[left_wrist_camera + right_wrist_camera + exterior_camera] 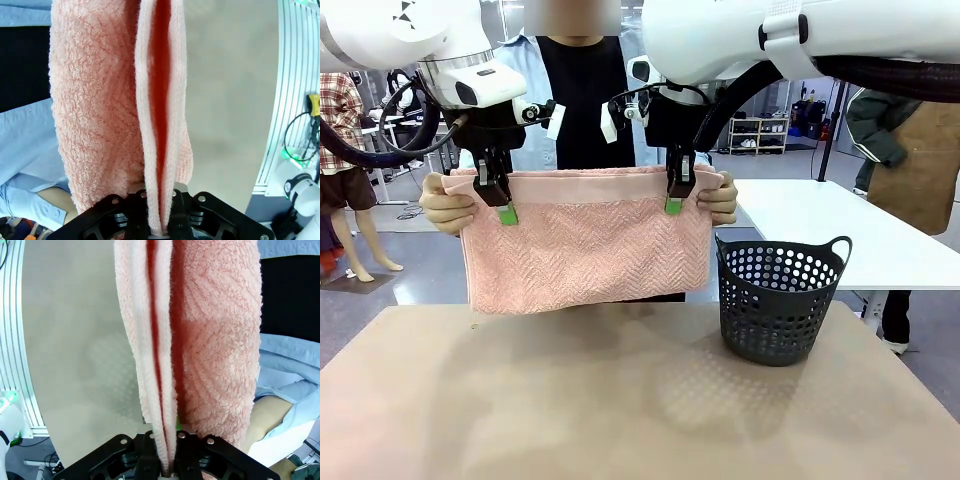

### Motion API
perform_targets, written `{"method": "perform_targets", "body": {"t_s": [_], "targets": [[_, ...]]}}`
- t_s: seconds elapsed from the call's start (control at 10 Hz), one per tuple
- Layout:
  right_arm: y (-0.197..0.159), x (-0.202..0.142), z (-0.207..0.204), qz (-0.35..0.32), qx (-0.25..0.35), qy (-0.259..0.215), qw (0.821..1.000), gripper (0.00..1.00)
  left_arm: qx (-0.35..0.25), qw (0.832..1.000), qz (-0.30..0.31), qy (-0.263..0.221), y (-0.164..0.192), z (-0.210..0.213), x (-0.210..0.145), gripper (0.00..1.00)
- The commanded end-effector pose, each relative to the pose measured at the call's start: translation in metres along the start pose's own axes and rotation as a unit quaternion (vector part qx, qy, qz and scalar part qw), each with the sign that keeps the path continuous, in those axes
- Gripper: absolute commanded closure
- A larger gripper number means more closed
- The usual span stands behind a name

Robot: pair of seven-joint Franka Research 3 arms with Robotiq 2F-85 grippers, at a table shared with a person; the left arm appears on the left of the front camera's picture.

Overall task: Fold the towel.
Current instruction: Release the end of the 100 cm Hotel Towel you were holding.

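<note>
Tabletop point(570, 400): bare tan, nearest me, room for a fold; a dark holed basket point(780, 300) stands near its right edge.
Towel point(585, 245): hangs doubled in the air at the far edge.
Jaws: left gripper point(507, 212) and right gripper point(673, 205) both clenched on the top hem; a person's hands point(445, 205) pinch the corners just outside.
Handling: soft, light, floppy terry, I'd say; best taken by the hem corners.

The left end effector point(507, 213) and right end effector point(673, 205) are black, green-padded. The person point(582, 100) wears light-blue over black.
</note>
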State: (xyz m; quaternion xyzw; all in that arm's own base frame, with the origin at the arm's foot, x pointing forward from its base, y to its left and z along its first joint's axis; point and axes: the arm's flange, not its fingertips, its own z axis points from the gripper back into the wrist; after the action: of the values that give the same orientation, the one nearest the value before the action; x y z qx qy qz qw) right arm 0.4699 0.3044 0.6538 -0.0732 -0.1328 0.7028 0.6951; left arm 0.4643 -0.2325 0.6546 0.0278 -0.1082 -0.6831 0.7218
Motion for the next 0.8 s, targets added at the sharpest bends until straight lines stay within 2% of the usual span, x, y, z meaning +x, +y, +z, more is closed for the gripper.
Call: {"method": "perform_targets", "body": {"t_s": [0.0,0.6,0.7], "targets": [[-0.0002,-0.0004,0.0005,0.000,-0.003,0.000,1.000,1.00,0.002,1.000,0.004,0.002,0.0000,0.0007,-0.0009,1.00],[-0.0002,-0.0004,0.0005,0.000,-0.003,0.000,1.000,1.00,0.002,1.000,0.004,0.002,0.0000,0.0007,-0.0009,1.00],[0.0000,0.0000,0.0001,0.000,0.000,0.000,1.000,0.96,0.002,1.000,0.004,0.002,0.0000,0.0007,-0.0009,1.00]]}}
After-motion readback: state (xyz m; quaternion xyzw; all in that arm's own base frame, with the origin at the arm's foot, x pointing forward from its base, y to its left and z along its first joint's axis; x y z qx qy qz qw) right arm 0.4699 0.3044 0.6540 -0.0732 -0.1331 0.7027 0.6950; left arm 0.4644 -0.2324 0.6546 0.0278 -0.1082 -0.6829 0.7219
